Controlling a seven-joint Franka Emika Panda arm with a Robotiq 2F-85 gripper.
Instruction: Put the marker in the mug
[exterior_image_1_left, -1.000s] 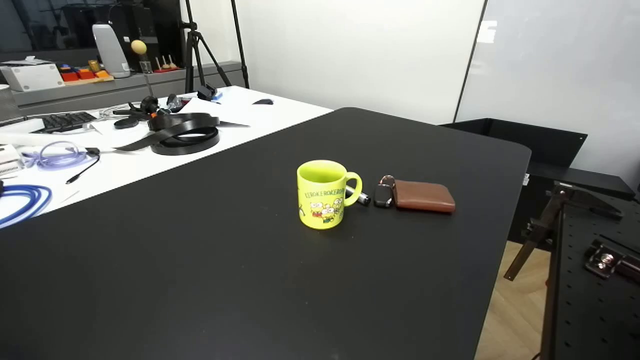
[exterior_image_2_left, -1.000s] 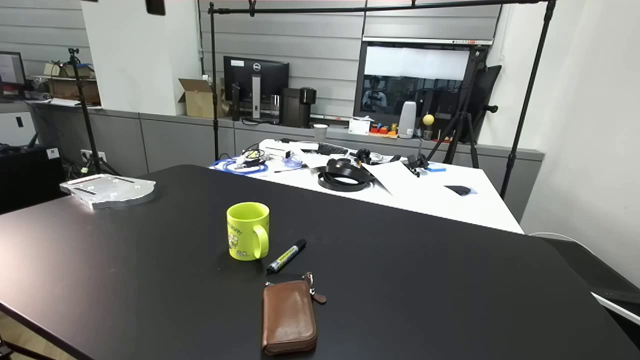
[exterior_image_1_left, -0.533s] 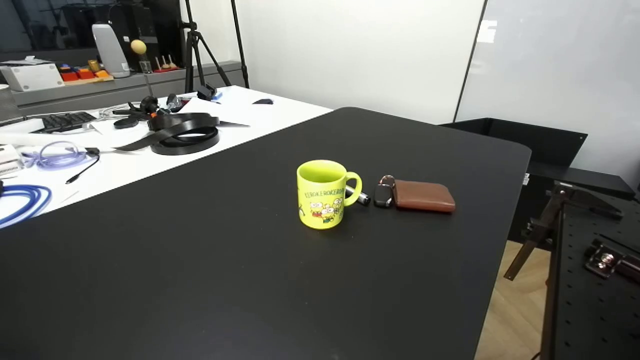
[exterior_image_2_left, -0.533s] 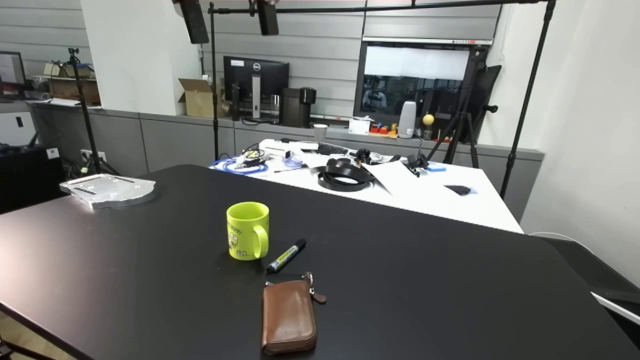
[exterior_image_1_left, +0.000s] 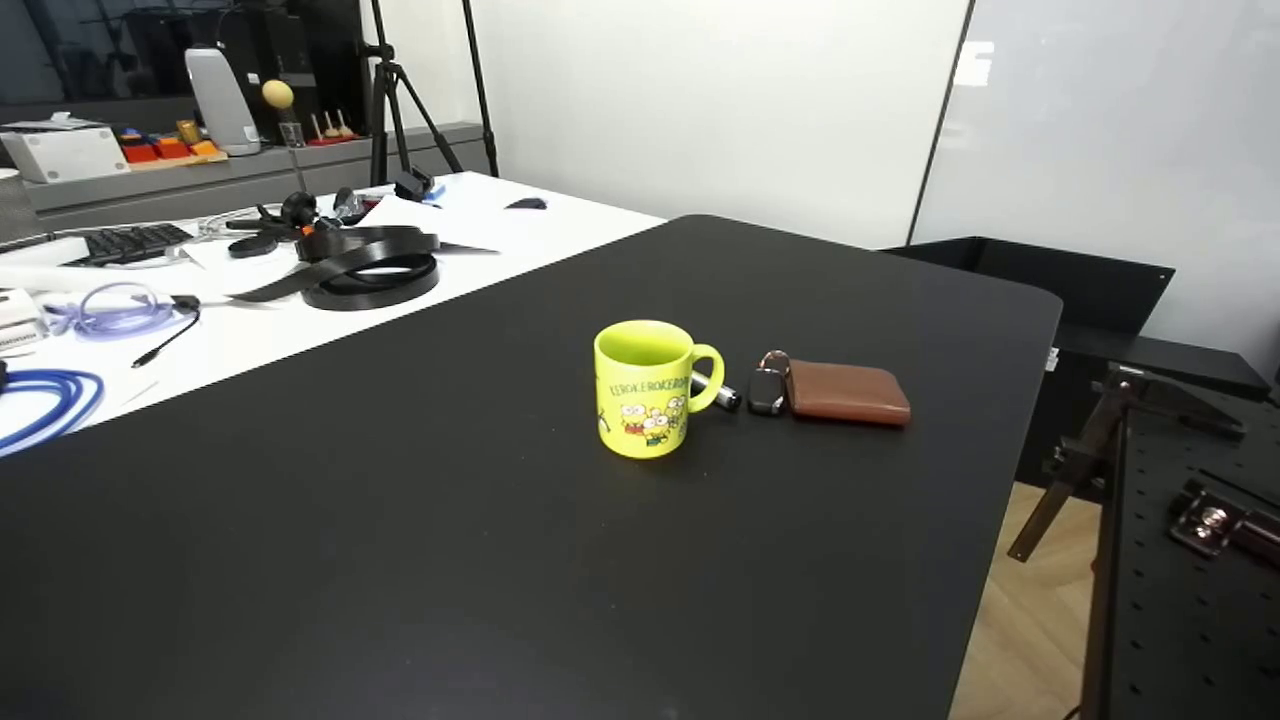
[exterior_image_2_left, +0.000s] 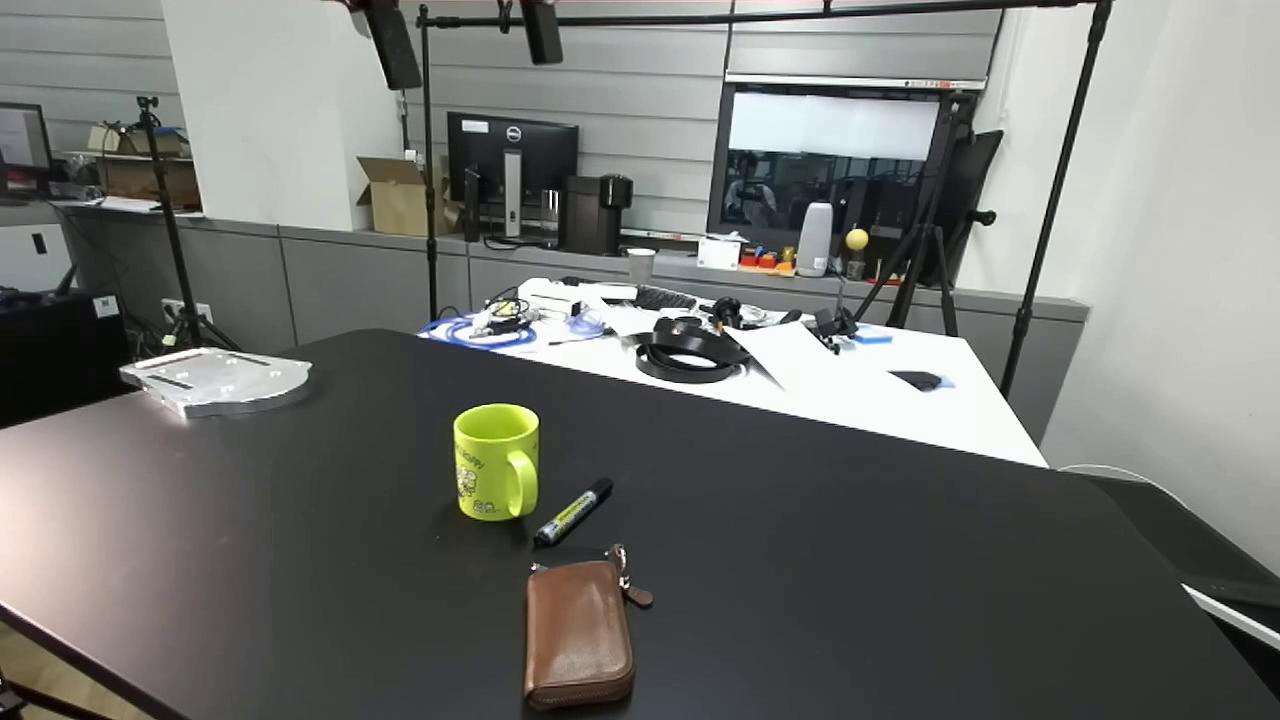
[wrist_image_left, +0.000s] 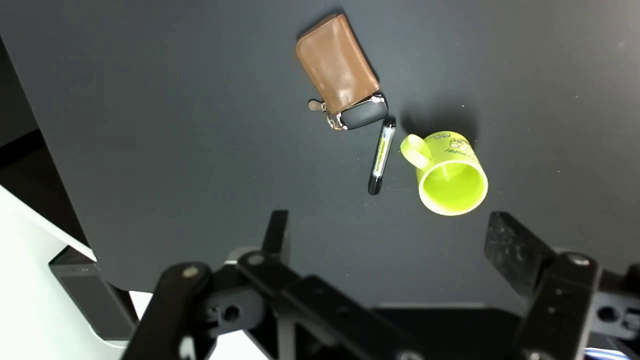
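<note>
Dark tabletop (exterior_image_2_left: 850, 560); fingers (wrist_image_left: 516, 252) hang parted above.

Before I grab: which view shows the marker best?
The wrist view: the marker shows whole and largest, from above. In an exterior view the marker is whole but smaller; in an exterior view the mug hides part of it.

Looks smooth and glossy on the mug (exterior_image_1_left: 641, 400); like soft-sheened leather on the zip wallet (exterior_image_2_left: 578, 632); like smooth plastic on the marker (wrist_image_left: 382, 151). Spreads smooth, nearly matt, across the tabletop (exterior_image_2_left: 850, 560).
</note>
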